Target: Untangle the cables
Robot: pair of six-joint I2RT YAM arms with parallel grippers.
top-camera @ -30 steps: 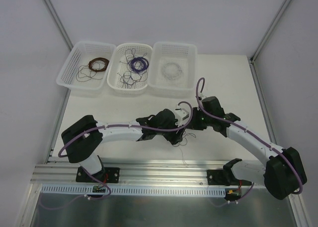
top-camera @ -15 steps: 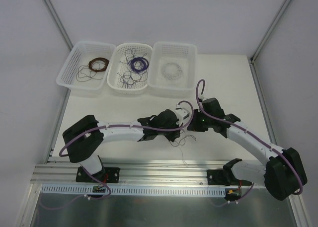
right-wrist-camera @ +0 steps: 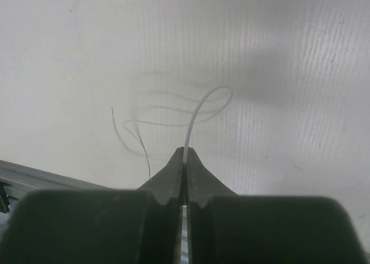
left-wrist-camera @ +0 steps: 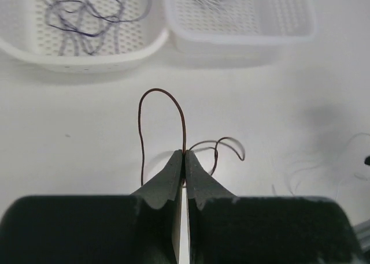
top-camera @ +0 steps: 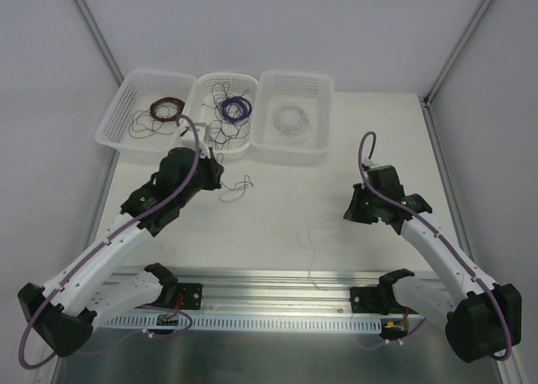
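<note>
Left gripper [left-wrist-camera: 184, 154] first: clamped shut on a brown strand [left-wrist-camera: 173, 102], looped up past the tips toward twelve o'clock. Big change from a second ago: no longer huddled at table centre, nose to nose with the right gripper [right-wrist-camera: 185, 154], but swung out to ten o'clock and still moving fast, just at six o'clock of the middle basket [top-camera: 231, 151]. Same story opposite: pinched tight on a pale strand [right-wrist-camera: 203, 102] and pulled back to three o'clock. Well apart now, with no visible wire stretched between the two.

Looks like a clean split, then, with brown off one way and pale the other. Rest of the cables [top-camera: 312, 241] down on the table [top-camera: 277, 199], near six o'clock of centre. Only a few faint hairs there, too thin to count or colour with any confidence.

Reads as real progress: knot opened, not merely dragged about. Next, by the look of it, a drop of the brown into the left basket [top-camera: 113, 130], at ten o'clock of the tips, beside the brown coil [top-camera: 167, 109] lying there. Worth watching for cling on release, with wire this fine. Worth checking, too, for a trailing end snagged on the middle basket's rim.
</note>
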